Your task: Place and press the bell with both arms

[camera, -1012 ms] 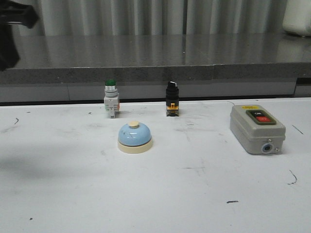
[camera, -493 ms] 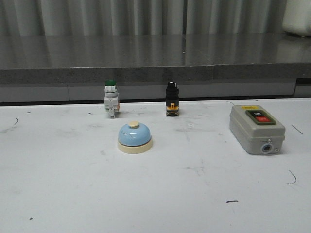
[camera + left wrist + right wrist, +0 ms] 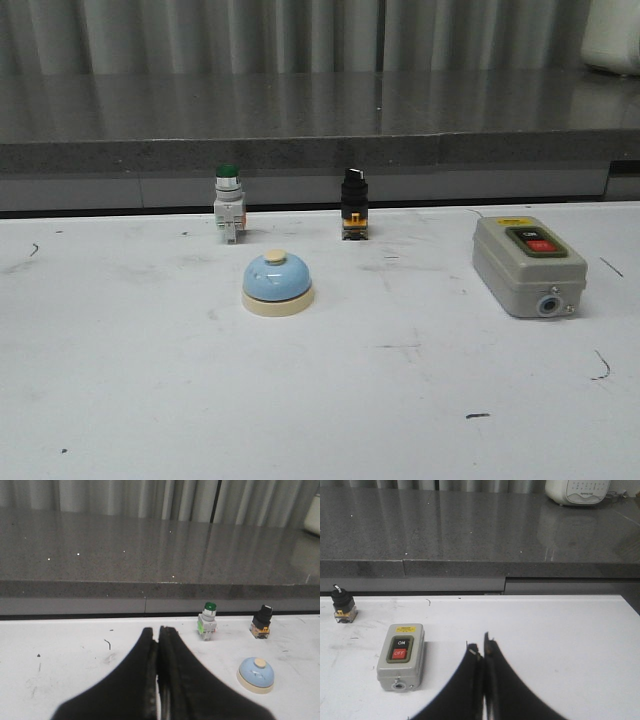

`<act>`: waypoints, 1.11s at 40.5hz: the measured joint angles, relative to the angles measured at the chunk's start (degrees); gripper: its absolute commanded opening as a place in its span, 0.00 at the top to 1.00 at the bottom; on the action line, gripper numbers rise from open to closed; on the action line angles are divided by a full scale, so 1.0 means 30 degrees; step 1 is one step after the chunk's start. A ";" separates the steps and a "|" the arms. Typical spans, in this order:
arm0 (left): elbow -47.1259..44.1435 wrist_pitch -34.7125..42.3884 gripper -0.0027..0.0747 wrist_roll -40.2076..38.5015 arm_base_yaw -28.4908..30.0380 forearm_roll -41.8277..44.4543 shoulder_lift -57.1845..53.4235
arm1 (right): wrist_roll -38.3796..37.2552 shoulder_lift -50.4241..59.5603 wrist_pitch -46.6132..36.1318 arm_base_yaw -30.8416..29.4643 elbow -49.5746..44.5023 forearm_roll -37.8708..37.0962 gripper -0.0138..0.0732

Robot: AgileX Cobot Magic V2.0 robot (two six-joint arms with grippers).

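Observation:
The light-blue bell (image 3: 278, 283) with cream base and knob stands upright on the white table, left of centre. It also shows in the left wrist view (image 3: 256, 674). My left gripper (image 3: 156, 631) is shut and empty, well off to the side of the bell and clear of it. My right gripper (image 3: 481, 649) is shut and empty, above bare table beside the grey switch box (image 3: 401, 656). Neither arm shows in the front view.
A green-capped push button (image 3: 228, 202) and a black selector switch (image 3: 354, 202) stand behind the bell. The grey switch box (image 3: 527, 265) sits at the right. A dark stone ledge (image 3: 320, 110) runs along the back; a white object (image 3: 612, 35) stands on it.
A dark arm at the front view's upper left one second ago has left the view. The bell and the other objects have not moved.

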State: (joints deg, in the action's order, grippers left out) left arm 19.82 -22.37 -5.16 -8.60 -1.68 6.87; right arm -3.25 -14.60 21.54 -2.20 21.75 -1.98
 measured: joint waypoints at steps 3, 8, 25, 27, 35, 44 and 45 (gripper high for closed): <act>0.0000 0.0124 0.98 0.0000 0.0000 0.0000 -0.0034 | 0.0000 0.0000 0.0000 0.0000 0.0000 0.0000 0.92; 0.0000 0.0124 0.98 0.0000 0.0000 0.0000 -0.0034 | 0.0000 0.0000 0.0000 0.0000 0.0000 0.0000 0.92; 0.0000 0.0124 0.98 0.0000 0.0000 0.0000 -0.0034 | 0.0000 -0.3493 -0.2173 0.0151 0.0000 0.0487 0.92; 0.0000 0.0124 0.98 0.0000 0.0000 0.0000 -0.0034 | 0.0000 -0.4773 -0.2749 0.0456 0.0032 0.0525 0.92; 0.0000 0.0124 0.98 0.0000 0.0000 0.0000 -0.0034 | 0.0000 -0.9951 -0.3590 0.2951 0.1328 0.0947 0.92; 0.0000 0.0124 0.98 0.0000 0.0000 0.0000 -0.0034 | 0.0000 -1.6276 -0.3939 0.7055 0.4852 0.1148 0.92; 0.0000 0.0124 0.98 0.0000 0.0000 0.0000 -0.0034 | 0.0000 -1.7058 -0.3939 0.7544 0.5239 0.1148 0.92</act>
State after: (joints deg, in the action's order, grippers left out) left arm 19.82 -21.99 -5.16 -8.60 -1.68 6.77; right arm -3.25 -65.77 9.73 20.43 37.46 1.46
